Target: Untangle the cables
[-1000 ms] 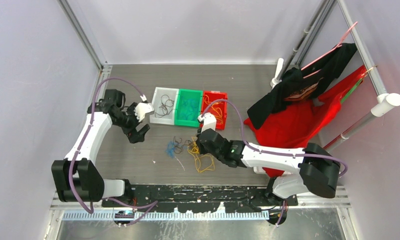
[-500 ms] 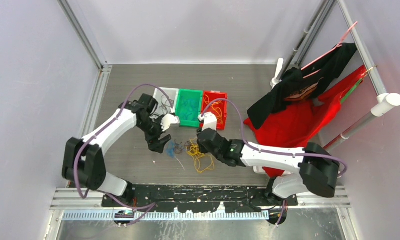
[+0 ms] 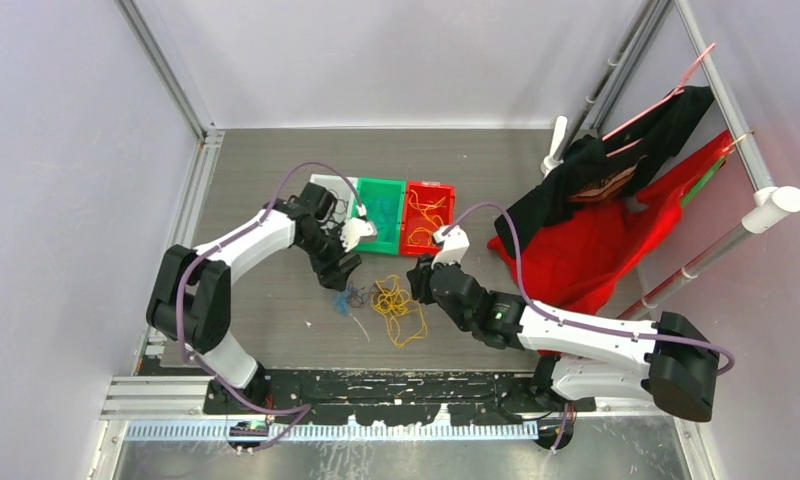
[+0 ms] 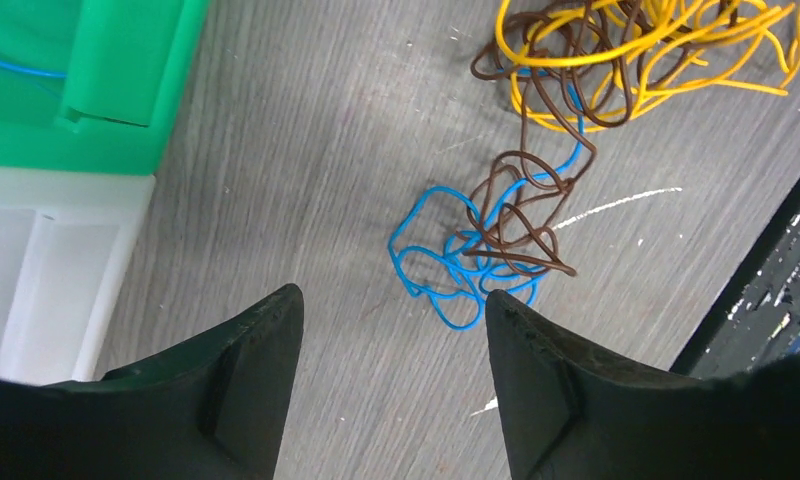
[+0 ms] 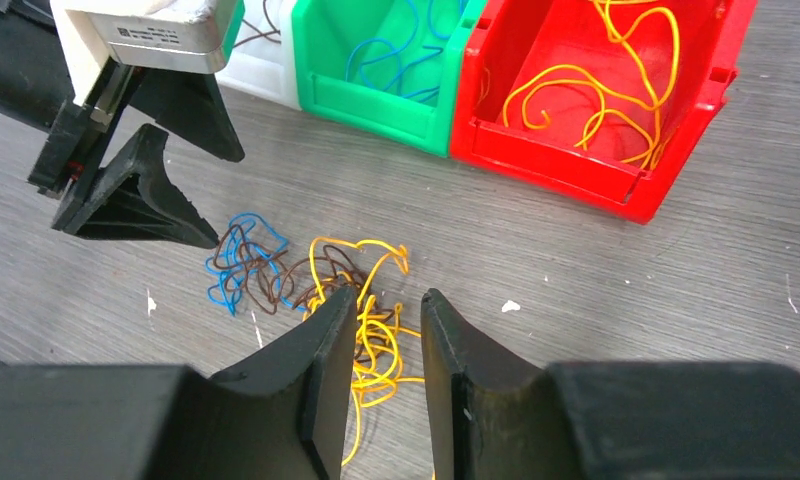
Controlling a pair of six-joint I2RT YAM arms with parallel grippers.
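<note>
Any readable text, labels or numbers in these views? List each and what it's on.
Only one candidate: a white sticker on the left gripper housing, seen in the right wrist view. It has printed lines, too small and blurred to read.
Nothing else carries readable text.

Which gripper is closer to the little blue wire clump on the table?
Left. The left gripper hovers right beside the blue wire clump; the right gripper sits farther off, over the yellow wires.
</note>
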